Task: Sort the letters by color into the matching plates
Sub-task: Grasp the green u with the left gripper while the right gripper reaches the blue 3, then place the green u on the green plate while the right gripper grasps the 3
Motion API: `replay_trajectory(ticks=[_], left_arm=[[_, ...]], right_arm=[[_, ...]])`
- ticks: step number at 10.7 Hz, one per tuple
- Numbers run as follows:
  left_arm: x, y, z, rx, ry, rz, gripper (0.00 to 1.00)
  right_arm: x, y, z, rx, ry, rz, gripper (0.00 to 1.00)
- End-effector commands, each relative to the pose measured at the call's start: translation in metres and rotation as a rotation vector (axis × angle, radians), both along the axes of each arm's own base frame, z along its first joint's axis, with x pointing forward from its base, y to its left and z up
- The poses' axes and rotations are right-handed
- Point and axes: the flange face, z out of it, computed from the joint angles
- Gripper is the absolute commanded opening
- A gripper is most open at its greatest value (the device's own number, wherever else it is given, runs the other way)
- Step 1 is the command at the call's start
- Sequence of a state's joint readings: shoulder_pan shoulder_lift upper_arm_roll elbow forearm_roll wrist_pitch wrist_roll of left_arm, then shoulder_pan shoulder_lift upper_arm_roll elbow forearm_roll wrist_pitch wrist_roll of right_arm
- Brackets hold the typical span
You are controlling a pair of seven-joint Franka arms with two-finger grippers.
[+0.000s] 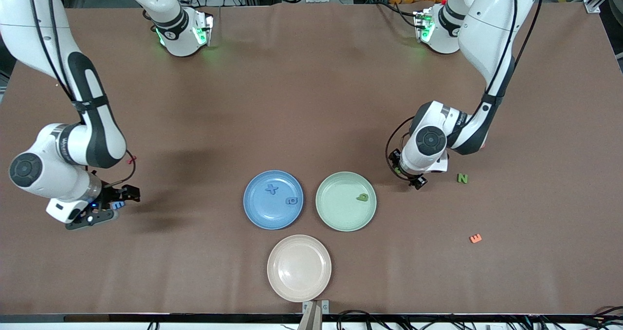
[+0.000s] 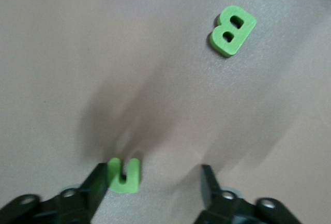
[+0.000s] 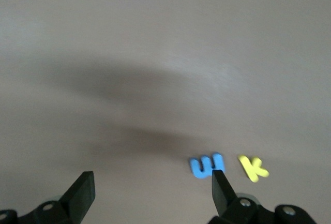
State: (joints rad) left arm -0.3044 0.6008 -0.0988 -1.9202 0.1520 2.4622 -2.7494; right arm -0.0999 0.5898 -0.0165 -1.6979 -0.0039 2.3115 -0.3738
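Blue plate [image 1: 273, 199] and mint green plate [image 1: 346, 201] sit side by side toward the table's front edge, blue letters [image 1: 271, 189] in one, a green letter [image 1: 362, 197] in the other. Left gripper [image 2: 155, 185] hangs low, fingers spread, green U [image 2: 124, 174] touching one finger, green B [image 2: 232, 30] nearby. Right gripper [image 3: 153, 193], fingers apart, hovers by a blue letter [image 3: 207, 166] and yellow K [image 3: 253, 167].

We count three plates: one blue plate [image 1: 273, 199], one green plate [image 1: 346, 201], one cream plate [image 1: 299, 267]. Of letters, we count three blue: two [image 1: 271, 189] [image 1: 291, 201] in the blue plate, a third [image 3: 207, 166] on the table below the right gripper. We count four green, one yellow [image 3: 253, 168], one orange [image 1: 475, 238].
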Motion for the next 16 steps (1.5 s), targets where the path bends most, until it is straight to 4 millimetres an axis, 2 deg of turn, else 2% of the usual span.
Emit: replay_trajectory(ticks=[1, 3, 6, 7, 9, 11, 13, 16], left_arm=[[-0.001, 0.002, 0.009, 0.021, -0.012, 0.118, 0.0], [-0.001, 0.002, 0.009, 0.019, -0.012, 0.121, 0.0], [-0.001, 0.002, 0.01, 0.019, -0.013, 0.121, 0.0], [0.001, 0.001, 0.013, 0.018, -0.021, 0.107, 0.0], [0.002, -0.007, 0.023, 0.012, -0.042, 0.077, 0.0], [0.007, -0.013, 0.047, -0.003, -0.078, 0.056, 0.0], [0.012, -0.031, 0.063, -0.023, -0.106, -0.018, 0.0], [0.037, -0.047, 0.1, -0.056, -0.186, -0.119, 0.0]], right_arm=[[-0.006, -0.023, 0.004, 0.006, -0.003, -0.26, 1.0], [-0.006, -0.024, 0.005, 0.011, -0.008, -0.513, 1.0], [-0.009, -0.045, 0.001, 0.019, -0.014, -0.777, 1.0], [-0.01, -0.053, 0.0, 0.041, -0.012, -0.912, 1.0], [-0.009, -0.054, -0.002, 0.102, -0.002, -1.07, 1.0], [-0.005, -0.058, -0.007, 0.156, -0.049, -1.191, 1.0], [-0.007, -0.069, -0.016, 0.139, -0.052, -1.234, 1.0], [-0.013, -0.08, -0.04, 0.119, -0.049, -1.266, 1.0]])
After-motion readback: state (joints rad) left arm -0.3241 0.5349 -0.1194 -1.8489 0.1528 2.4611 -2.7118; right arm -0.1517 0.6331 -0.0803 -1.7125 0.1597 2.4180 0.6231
